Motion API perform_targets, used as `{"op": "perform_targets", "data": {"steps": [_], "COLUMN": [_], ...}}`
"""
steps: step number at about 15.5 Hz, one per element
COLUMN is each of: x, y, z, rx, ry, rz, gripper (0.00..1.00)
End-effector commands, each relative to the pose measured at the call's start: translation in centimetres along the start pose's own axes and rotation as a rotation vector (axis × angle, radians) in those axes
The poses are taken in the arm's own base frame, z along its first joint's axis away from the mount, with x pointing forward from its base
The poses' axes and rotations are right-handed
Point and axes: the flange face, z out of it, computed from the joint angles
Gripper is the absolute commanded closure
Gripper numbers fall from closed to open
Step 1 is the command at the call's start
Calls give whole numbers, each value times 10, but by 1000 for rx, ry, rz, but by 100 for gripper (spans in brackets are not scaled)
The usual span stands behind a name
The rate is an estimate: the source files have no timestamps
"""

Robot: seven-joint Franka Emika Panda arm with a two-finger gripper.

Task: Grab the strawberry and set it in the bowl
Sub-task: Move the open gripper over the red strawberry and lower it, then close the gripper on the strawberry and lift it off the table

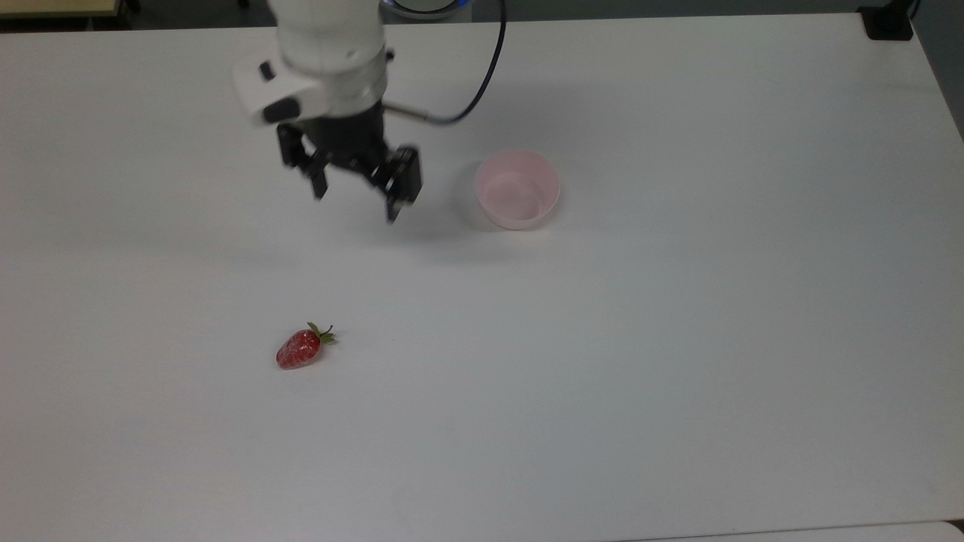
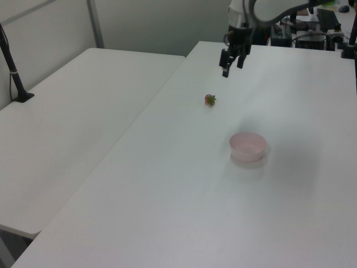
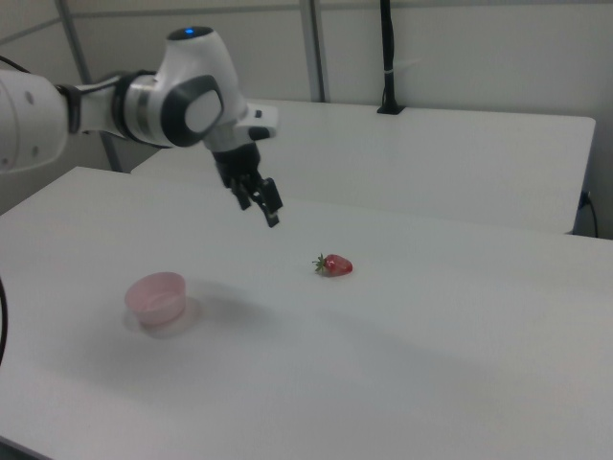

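The red strawberry [image 1: 300,349] with its green cap lies on the white table [image 1: 678,339], toward the top view's lower left; it also shows as the strawberry [image 2: 210,99] and the strawberry [image 3: 333,264]. The pale pink bowl [image 1: 517,189] stands upright and holds nothing, also seen as the bowl [image 2: 247,146] and the bowl [image 3: 156,298]. My gripper [image 1: 354,204] hangs open in the air, left of the bowl and well above the strawberry in the top view, nothing between its fingers. It appears again as the gripper [image 2: 232,66] and the gripper [image 3: 261,204].
A second white table [image 2: 78,117] adjoins on the left view's left, with a black post [image 2: 12,67] standing on it. A black cable [image 1: 482,75] trails from the arm. A dark clamp [image 1: 887,21] sits at the top view's upper right corner.
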Motion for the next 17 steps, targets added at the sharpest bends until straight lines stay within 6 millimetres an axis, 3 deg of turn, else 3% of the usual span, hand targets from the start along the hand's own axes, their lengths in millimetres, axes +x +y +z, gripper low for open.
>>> {"op": "perform_targets", "data": {"steps": [1, 3, 5, 7, 10, 17], "x": [28, 52, 51, 49, 53, 72], "y": [13, 19, 20, 18, 13, 5], "z": [35, 68, 86, 117, 147, 168], "rx": [-2, 5, -79, -157, -175, -179], "ry": [60, 150, 193, 228, 297, 340], "rz": [273, 577, 652, 717, 758, 783], "gripper": [10, 15, 13, 13, 13, 13]}}
